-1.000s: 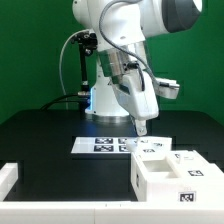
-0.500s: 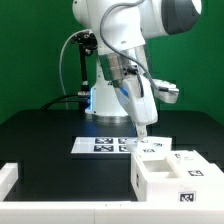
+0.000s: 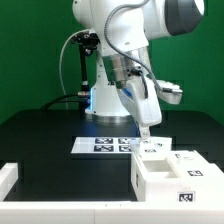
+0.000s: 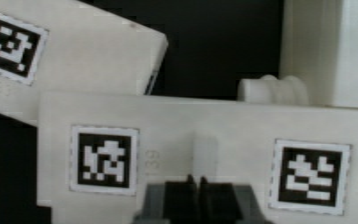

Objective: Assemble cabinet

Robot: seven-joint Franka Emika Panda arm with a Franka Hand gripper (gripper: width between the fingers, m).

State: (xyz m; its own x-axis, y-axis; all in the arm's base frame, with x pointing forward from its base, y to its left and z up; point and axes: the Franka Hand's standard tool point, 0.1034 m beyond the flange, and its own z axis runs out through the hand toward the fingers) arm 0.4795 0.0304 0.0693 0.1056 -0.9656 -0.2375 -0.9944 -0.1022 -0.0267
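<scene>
Since the earlier frames the claw (image 3: 146, 133) has barely moved, staying just above the far rim of the cabinet (image 3: 168, 178). Exterior view: the cabinet, a white box with its open side up, stands on the black desk (image 3: 40, 140) in the lower right of the frame; the marker board (image 3: 100, 146) lies flat beside it at centre. Wrist view: the claw (image 4: 202, 197) appears at lower centre with both fingers pressed together, holding nothing, and a tagged white face (image 4: 197, 128) lies directly ahead of it. Whether they touch cannot be told. Likely hazard: a closed claw can only push, so an off-centre shove would probably swing the cabinet rather than slide it straight, and fingertips set too high may skip over the rim
</scene>
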